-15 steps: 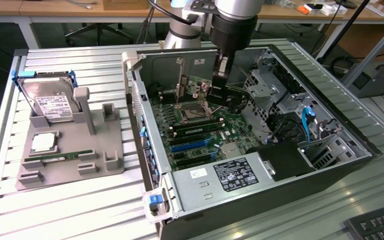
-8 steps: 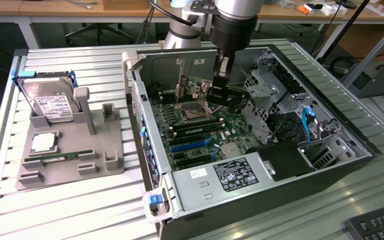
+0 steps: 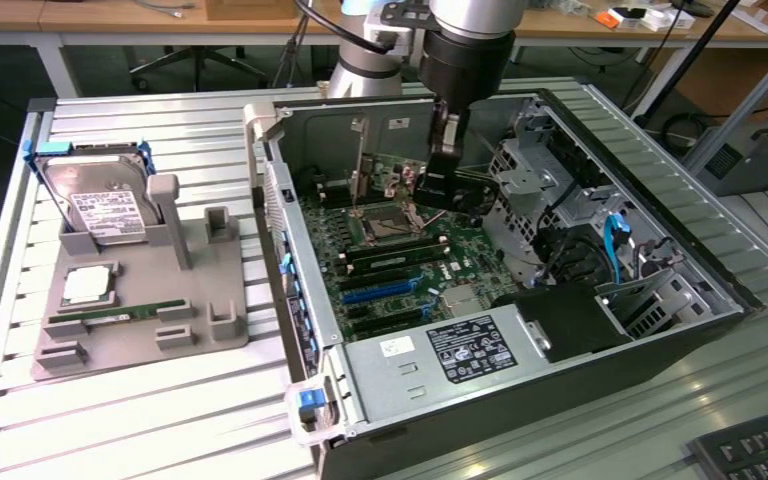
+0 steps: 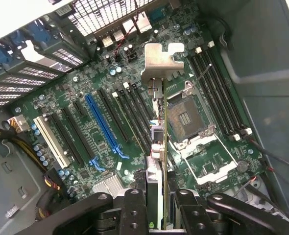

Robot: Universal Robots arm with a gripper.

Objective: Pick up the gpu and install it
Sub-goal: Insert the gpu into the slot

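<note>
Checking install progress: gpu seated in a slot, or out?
Out. The gpu hangs edge-on in the claw above the motherboard, by the CPU socket, clear of the expansion slots.

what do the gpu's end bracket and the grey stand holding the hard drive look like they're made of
End bracket of the gpu: likely bare sheet metal, dull silver, thin and bent, with cut notches along its edge.
Grey stand: probably plastic, matte even grey, with chunky blocky posts and no shine; painted metal can't be ruled out.
</note>
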